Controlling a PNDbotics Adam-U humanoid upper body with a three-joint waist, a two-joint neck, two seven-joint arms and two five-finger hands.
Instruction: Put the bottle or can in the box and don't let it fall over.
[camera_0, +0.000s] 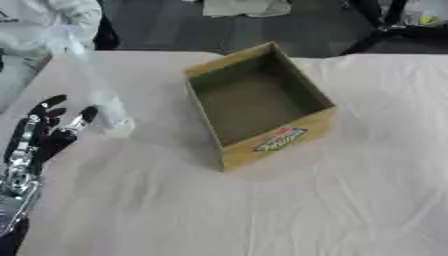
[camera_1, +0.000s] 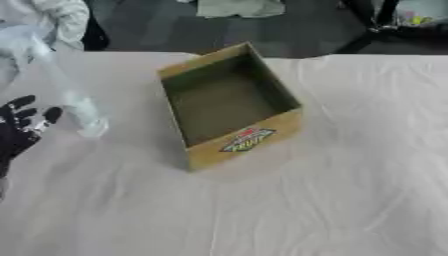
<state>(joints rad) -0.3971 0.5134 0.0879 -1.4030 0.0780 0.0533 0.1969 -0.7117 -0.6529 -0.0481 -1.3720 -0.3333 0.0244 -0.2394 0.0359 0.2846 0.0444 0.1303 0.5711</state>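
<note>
While the left hand (camera_0: 31, 145) hovers with fingers (camera_0: 48, 106) spread and empty, the clear bottle (camera_0: 109, 112) stands just beyond them, outside the box (camera_0: 280, 137), so grasping comes next.

My desk (camera_0: 332, 210) was covered by a pale, creased cloth (camera_1: 350, 190) that reached its far edge. An open cardboard box (camera_0: 278, 142) stood on it a little beyond the middle, turned askew, with a red and yellow label on its near wall. To the box's left, well apart from it, a blurred clear thing (camera_0: 112, 116) met the cloth; it was perhaps a plastic bottle. My left robot hand (camera_0: 39, 137) lay open near the desk's left edge.
</note>
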